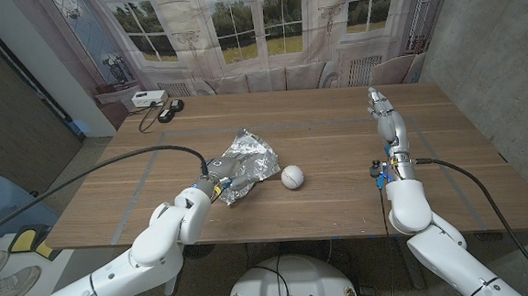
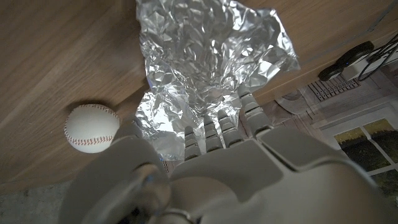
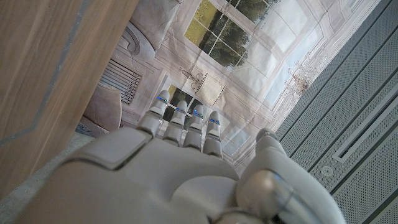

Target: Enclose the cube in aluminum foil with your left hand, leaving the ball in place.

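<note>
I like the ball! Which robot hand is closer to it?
The left hand. It's on the foil just beside the ball. The right hand is far across the table.

A staged test room, like a robot lab: beyond the right hand [image 1: 381, 109], a printed backdrop [image 1: 266, 28] of windows and a sofa hangs behind the wooden surface [image 1: 337, 134], bare grey wall panels [image 1: 488, 52] stand beside it, and cables [image 1: 109, 162] trail across.

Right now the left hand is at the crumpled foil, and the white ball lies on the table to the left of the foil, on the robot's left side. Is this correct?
Not quite. The left hand is indeed at the crumpled foil, but the ball lies on the table to the foil's right, toward the right hand. The head view shows this.
</note>
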Controlling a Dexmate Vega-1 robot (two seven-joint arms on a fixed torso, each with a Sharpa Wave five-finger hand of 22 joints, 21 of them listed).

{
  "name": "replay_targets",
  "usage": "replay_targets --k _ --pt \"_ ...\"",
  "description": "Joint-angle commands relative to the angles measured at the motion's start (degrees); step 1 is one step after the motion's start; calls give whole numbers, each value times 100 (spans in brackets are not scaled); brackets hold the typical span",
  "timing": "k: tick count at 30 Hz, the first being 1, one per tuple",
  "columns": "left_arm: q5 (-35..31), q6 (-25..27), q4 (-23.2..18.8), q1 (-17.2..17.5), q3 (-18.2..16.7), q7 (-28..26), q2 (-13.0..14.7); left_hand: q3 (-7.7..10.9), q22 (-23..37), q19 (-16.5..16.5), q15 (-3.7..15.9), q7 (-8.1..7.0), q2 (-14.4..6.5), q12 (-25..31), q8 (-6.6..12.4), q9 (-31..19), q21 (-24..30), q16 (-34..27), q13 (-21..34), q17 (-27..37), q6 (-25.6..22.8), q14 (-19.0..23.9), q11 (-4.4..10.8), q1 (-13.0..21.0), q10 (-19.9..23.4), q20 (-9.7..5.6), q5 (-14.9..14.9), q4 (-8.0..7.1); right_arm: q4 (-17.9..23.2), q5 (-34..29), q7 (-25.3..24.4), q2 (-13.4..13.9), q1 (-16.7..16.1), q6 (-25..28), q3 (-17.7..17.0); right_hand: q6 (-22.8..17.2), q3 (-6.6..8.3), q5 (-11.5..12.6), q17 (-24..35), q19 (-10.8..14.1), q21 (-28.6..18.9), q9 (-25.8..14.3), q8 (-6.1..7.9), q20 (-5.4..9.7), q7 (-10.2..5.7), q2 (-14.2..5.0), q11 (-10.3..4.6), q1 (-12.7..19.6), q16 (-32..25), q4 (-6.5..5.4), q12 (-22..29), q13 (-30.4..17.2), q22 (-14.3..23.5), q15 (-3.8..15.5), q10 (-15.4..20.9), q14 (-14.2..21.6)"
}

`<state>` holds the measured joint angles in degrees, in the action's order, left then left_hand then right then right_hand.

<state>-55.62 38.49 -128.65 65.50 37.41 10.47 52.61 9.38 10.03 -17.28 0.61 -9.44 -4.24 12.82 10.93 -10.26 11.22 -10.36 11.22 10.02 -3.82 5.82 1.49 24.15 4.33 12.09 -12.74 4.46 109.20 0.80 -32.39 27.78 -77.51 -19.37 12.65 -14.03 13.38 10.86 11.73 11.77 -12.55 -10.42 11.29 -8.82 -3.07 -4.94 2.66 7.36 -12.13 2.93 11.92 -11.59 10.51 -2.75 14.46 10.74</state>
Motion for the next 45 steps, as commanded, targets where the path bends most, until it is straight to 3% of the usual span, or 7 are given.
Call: replay_targets --k 1,14,20,27,31,37,45 --pt "-1002 549 55 -282 403 1138 -183 -89 14 -22 -67 -39 122 -82 -89 -23 -9 32 20 9 269 -141 8 -71 -170 21 23 3 5 -23 4 -11 24 29 15 -27 -4 43 4 53 -6 -13 -17 27 1 -13 -8 -11 -42 -27 7 -14 26 -14 33 62" --pt "-2632 457 496 -533 641 2663 -665 -236 27 -106 -257 15 532 -167 -109 -25 37 -1 36 4 1246 -450 -34 320 -718 -2 -134 313 19 -62 -60 -32 12 83 30 -48 6 45 3 52 -2 -13 -10 42 1 -17 -17 -5 -36 -25 2 -15 26 -7 34 62" --pt "-3454 364 835 -540 611 3133 -1034 -214 61 -1286 -61 38 666 -45 22 -54 385 -90 97 27 1335 -39 -50 1222 -756 -33 -493 508 26 -67 -51 -28 45 136 49 -63 11 46 2 53 -1 -13 -6 38 6 -20 -7 -3 -34 -25 8 -15 26 -4 53 63" --pt "-4037 262 1171 -381 447 3034 -1377 -38 99 -2184 253 112 328 172 125 -112 638 -336 287 142 1087 888 -186 2007 -509 -694 -729 449 47 -95 -61 -15 81 224 69 -79 17 47 1 55 0 -13 -2 30 22 -20 -1 3 -31 -21 6 -15 26 -4 57 65" --pt "-4116 204 1285 -287 338 2793 -1489 245 130 -2721 436 223 -78 351 361 -165 837 -462 455 279 369 1373 -227 2761 -280 -1341 -700 499 43 -94 -59 -7 104 246 84 -91 19 47 0 55 1 -13 1 33 27 -19 5 5 -32 -20 8 -15 26 -7 64 70" --pt "-3980 186 1395 -160 169 2386 -1585 667 168 -3093 630 848 -367 698 905 -339 1095 -594 727 441 -1161 1878 -306 3855 253 -2066 -168 574 61 -104 -82 9 98 274 83 -116 24 47 -1 50 4 -13 8 41 37 -20 6 10 -29 -17 8 -15 26 -1 71 70" --pt "-3249 194 1433 98 -41 942 -1513 1272 247 -3436 1086 1466 -284 1734 1830 -846 1853 -1334 1452 1140 -3287 3700 -268 6104 1768 -2462 23 631 59 -79 -76 26 98 242 76 -140 32 47 -2 69 -1 -13 12 58 45 -23 16 16 -31 -15 14 -16 26 1 96 83"
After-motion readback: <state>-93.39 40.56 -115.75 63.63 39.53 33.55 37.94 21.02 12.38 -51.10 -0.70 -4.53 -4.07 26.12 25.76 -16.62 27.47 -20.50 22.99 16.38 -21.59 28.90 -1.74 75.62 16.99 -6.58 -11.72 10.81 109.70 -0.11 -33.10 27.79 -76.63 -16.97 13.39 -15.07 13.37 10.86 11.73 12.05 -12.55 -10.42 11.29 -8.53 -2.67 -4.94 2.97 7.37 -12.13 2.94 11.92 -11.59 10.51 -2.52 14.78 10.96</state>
